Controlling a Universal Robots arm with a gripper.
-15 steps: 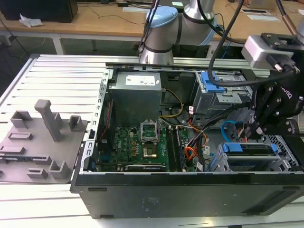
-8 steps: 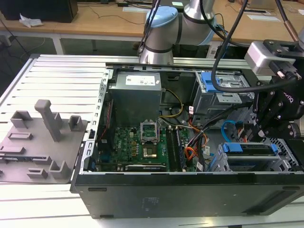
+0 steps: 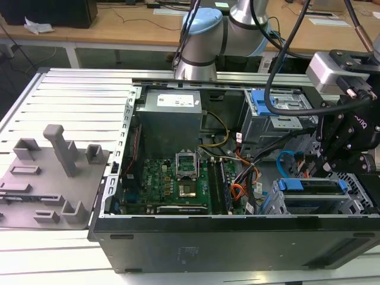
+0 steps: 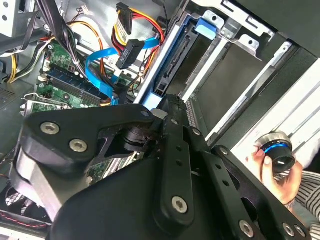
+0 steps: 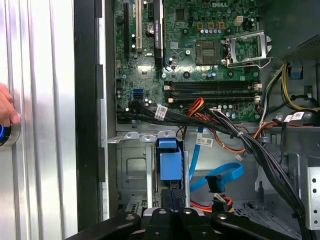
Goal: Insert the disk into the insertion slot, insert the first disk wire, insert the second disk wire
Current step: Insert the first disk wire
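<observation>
Pincer: pressed together, its tips at the outer end of the disk; contact is hard to make out.
Disk: edge-on in the insertion slot of the metal cage, blue carrier showing.
Blue cable: looped beside the cage, partly behind black wires.
Cut off: a hand on a round knob.
Table: slatted aluminium under the open computer case; wooden desks behind.
</observation>
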